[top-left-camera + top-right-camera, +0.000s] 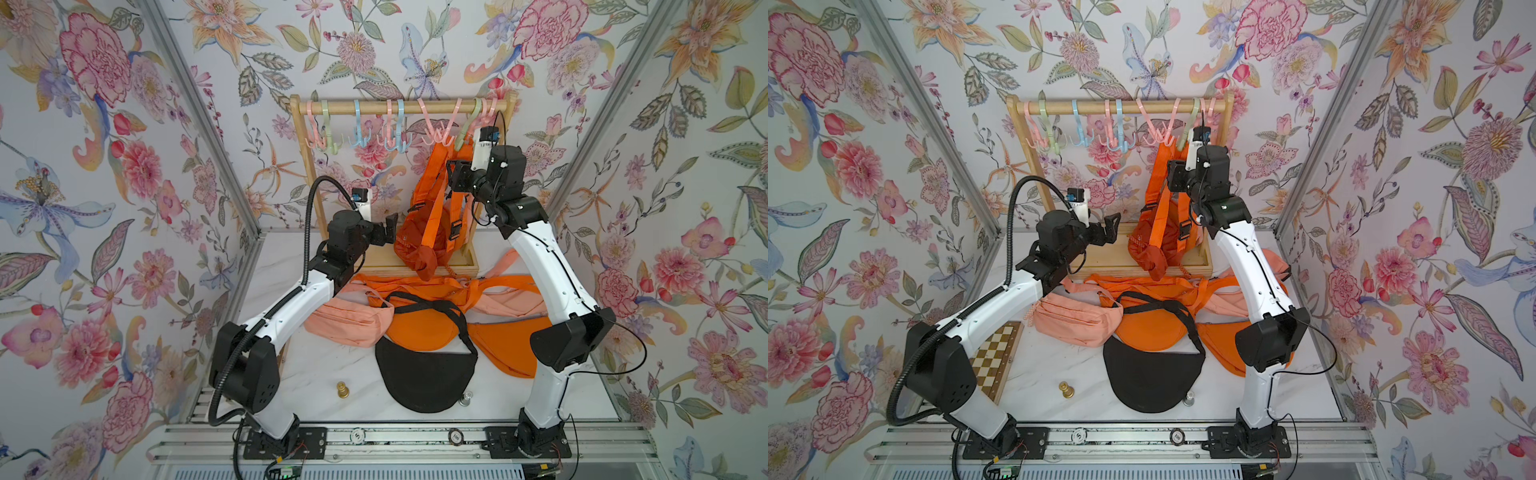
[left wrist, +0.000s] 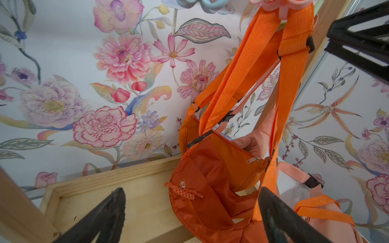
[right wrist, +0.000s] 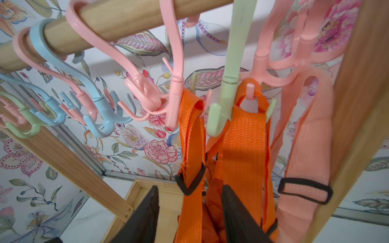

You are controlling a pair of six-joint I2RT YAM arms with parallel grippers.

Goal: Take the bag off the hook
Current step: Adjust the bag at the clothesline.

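An orange bag [image 1: 419, 237] [image 1: 1154, 241] hangs on the wooden rack, its pouch low over the rack's base. One orange strap [image 3: 191, 134] loops over a pink hook [image 3: 174, 98]. A second strap loop [image 3: 246, 130] sits on a pink peg beside a green hook [image 3: 223, 105]. My right gripper [image 3: 189, 187] [image 1: 452, 169] is up by the straps and open; one strap runs between its fingers with a gap on one side. My left gripper [image 2: 191, 189] [image 1: 388, 228] is wide open level with the pouch [image 2: 210, 178], which shows between its fingers.
A peach bag's strap [image 3: 309, 147] hangs against the rack's right post. On the table lie a peach bag [image 1: 353, 324], a black bag [image 1: 424, 374] and orange bags [image 1: 507, 345]. A gold chess piece [image 1: 342, 390], a silver one [image 1: 464, 400] and a chessboard [image 1: 994, 357] sit nearer the front.
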